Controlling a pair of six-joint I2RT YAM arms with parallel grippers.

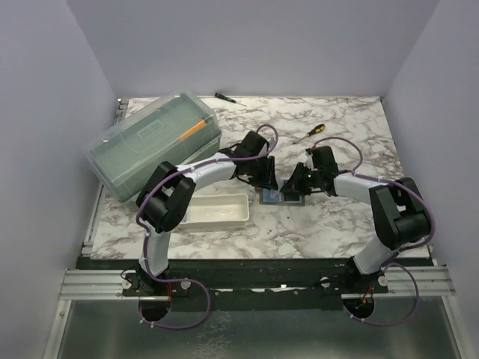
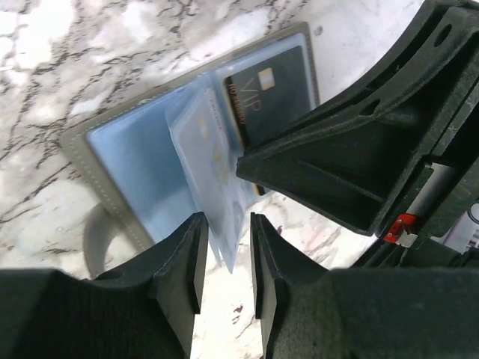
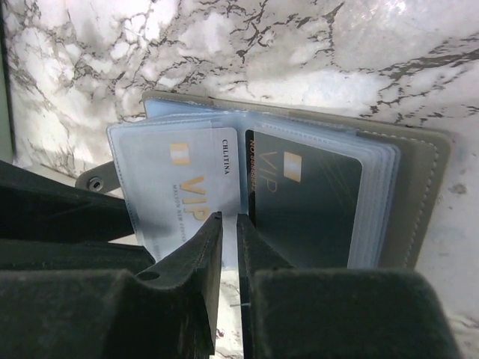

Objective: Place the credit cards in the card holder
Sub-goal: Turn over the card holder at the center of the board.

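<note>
Card holder lies open mid-bench. Left pincer, slightly parted, is around a clear sleeve. Right pincer, nearly closed, is beside the dark card; pale card sits sleeved.

White marble counter veined in dark grey. Grey card holder with pale stitching and bluish clear sleeves. One card white, one card near-black, both with VIP lettering. Black gripper fingers.

Even, bright light — blurred near foregrounds
</note>
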